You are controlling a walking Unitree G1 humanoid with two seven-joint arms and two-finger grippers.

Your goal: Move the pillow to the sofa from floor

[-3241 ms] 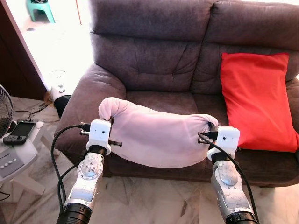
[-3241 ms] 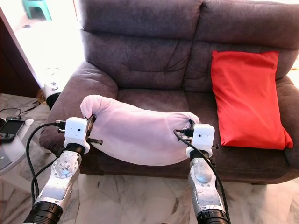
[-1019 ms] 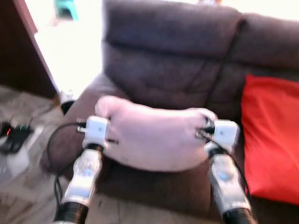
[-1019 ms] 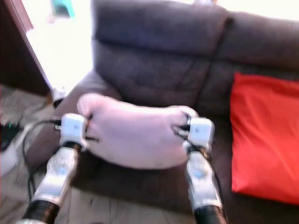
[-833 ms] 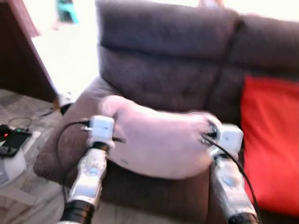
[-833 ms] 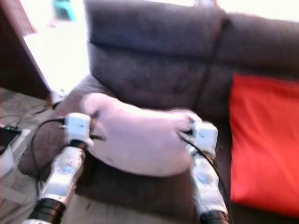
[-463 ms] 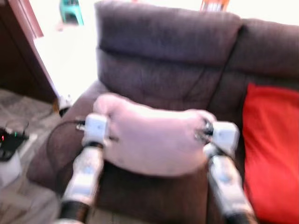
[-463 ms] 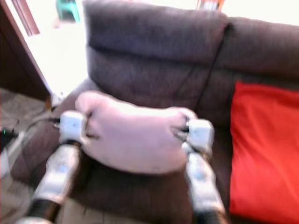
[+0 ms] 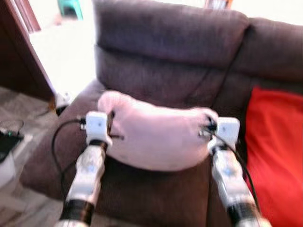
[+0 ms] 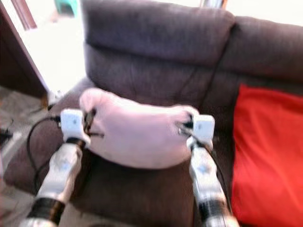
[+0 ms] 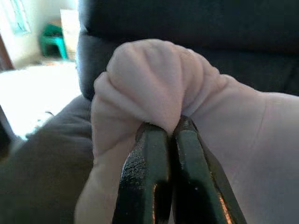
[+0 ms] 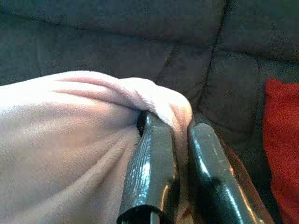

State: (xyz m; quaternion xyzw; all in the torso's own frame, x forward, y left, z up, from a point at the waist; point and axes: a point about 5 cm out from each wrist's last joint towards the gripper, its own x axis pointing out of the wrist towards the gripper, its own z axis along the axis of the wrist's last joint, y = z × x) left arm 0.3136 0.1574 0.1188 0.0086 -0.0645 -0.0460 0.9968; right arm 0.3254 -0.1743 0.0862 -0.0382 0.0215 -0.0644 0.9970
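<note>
A pale pink pillow (image 9: 156,137) hangs in the air over the left seat of the dark brown sofa (image 9: 161,61), sagging in the middle. My left gripper (image 9: 111,127) is shut on its left corner; in the left wrist view the black fingers (image 11: 152,172) pinch a bunched fold of pillow (image 11: 154,88). Its right corner sits pinched in my right gripper (image 9: 207,128), also shut, and the right wrist view has that gripper's fingers (image 12: 156,158) clamping the pink cloth (image 12: 70,140).
A red pillow (image 9: 277,156) leans on the sofa's right seat and backrest. The sofa's left armrest (image 9: 57,137) lies below my left arm. A dark wooden door frame (image 9: 23,47) and bright floor are at far left.
The camera has come closer to the sofa and the views are blurred. The pillow, still held at both corners, now hangs over the left seat cushion.
</note>
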